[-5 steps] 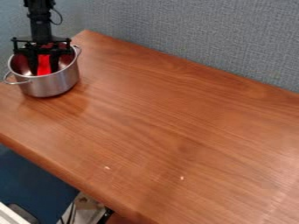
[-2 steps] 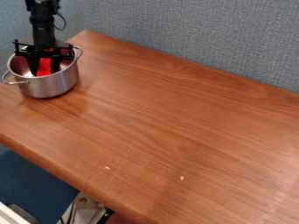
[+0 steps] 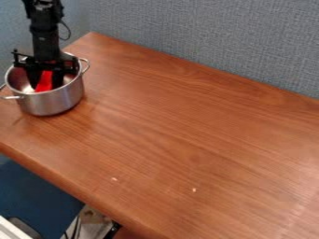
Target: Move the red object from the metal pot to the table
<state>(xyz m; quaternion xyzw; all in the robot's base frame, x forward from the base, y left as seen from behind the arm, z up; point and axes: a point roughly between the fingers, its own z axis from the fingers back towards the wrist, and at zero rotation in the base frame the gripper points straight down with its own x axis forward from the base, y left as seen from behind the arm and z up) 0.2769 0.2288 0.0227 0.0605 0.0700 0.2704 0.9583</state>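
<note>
The metal pot (image 3: 52, 99) stands on the table (image 3: 187, 126) near its far left corner. The red object (image 3: 48, 81) leans inside the pot, its upper part showing above the rim. My gripper (image 3: 45, 73) reaches straight down into the pot. Its black fingers (image 3: 28, 67) stand on either side of the red object and close against it. The fingertips and the lower end of the red object are hidden by the pot's wall.
A grey-blue wall runs behind the table. The table's rounded front edge (image 3: 50, 182) runs diagonally below the pot, with dark floor beyond it. The wooden top stretches away to the right of the pot.
The gripper has shifted a little down and toward the front in the picture. The pot has slid the same way with it, and the red object now leans more.
</note>
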